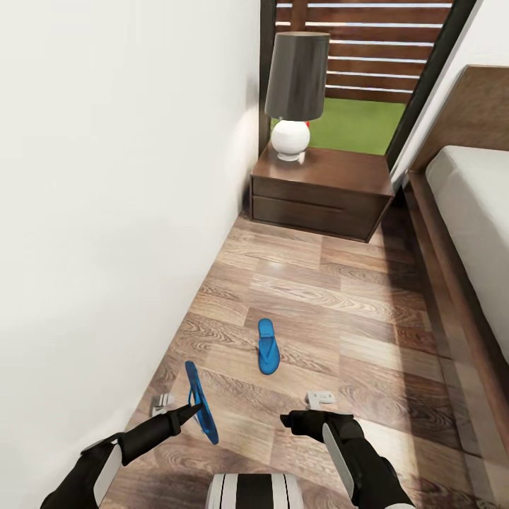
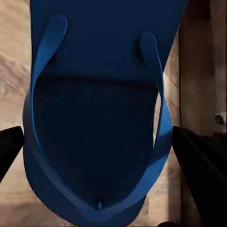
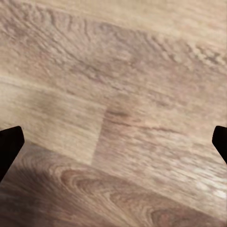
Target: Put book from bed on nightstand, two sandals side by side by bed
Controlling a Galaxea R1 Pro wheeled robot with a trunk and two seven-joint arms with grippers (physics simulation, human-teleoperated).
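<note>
Both arms show low in the head view; the left gripper [image 1: 192, 408] pinches one sandal [image 1: 201, 401] on edge above the floor [image 1: 339, 297]; the right gripper [image 1: 291, 418] looks spread, holding nothing; the other sandal [image 1: 268, 346] lies flat mid-floor, well off the bed [image 1: 466, 205]; nightstand [image 1: 322, 191] bears a lamp [image 1: 295, 92], no book; wall left, bed right, narrow room between.

Left wrist: sandal [image 2: 99, 118] fills the pinch.

Right wrist: bare floor [image 3: 113, 113], fingers apart.

Sandals still need pairing, I think.

The head camera looks steeply down a wood-plank floor [image 1: 339, 304] toward a nightstand [image 1: 322, 191]. The left wrist camera sits close above a blue sandal [image 2: 99, 118] between its fingers; the right wrist camera faces bare planks, close.
</note>
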